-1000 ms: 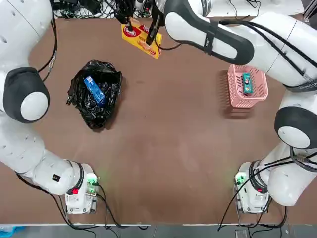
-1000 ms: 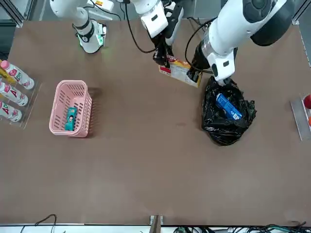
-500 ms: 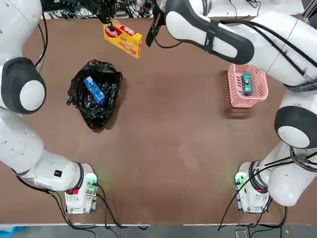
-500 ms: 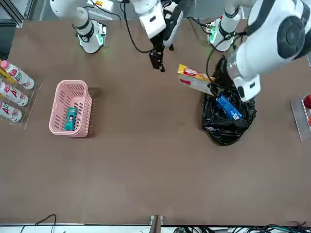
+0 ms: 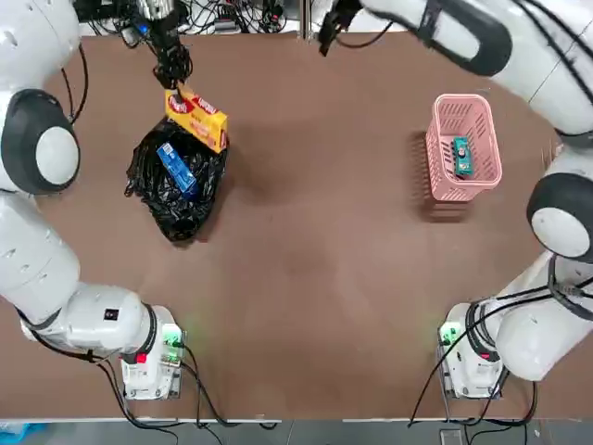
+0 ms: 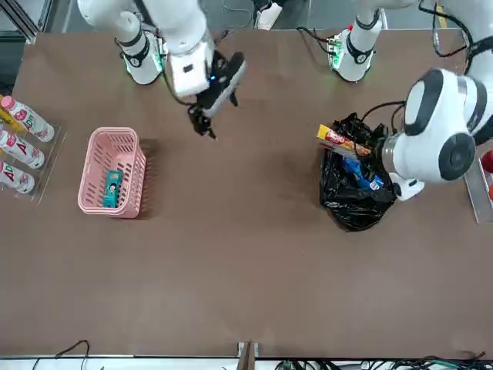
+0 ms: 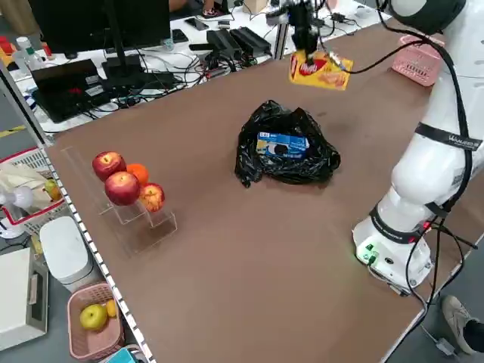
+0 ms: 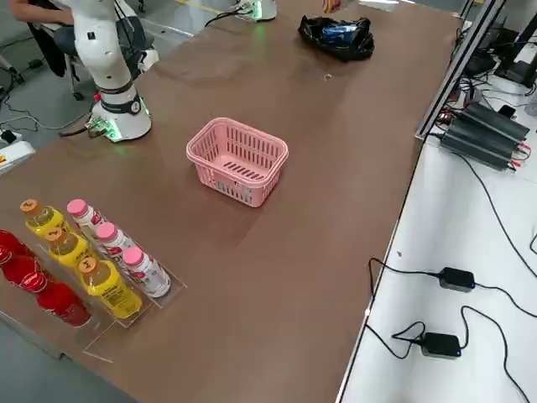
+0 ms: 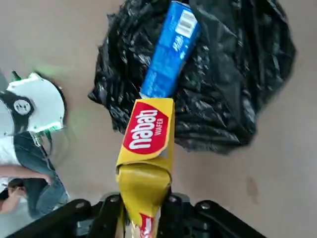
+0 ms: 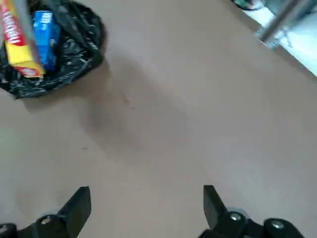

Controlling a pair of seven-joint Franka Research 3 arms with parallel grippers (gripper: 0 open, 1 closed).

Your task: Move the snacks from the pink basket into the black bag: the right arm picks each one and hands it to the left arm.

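yellow snack packet (image 5: 195,117), red logo, crumpled at the pinched end, is held up right over the black bag (image 5: 176,190) | it's clamped in the left gripper (image 5: 172,72) | blue packet (image 5: 175,170) already sits in the bag | teal one (image 5: 460,156) is left in the pink basket (image 5: 485,119) | right gripper (image 10: 146,206) is spread wide, nothing held

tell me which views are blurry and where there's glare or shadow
Right wrist view: soft throughout, the black bag and the yellow snack smeared. Left wrist view: the snack's logo is sharp, the bag's folds catch glossy highlights. Top view: the pink basket throws a soft shadow on the table towards the robot's side. Front view: crisp, a faint shadow beside the basket.
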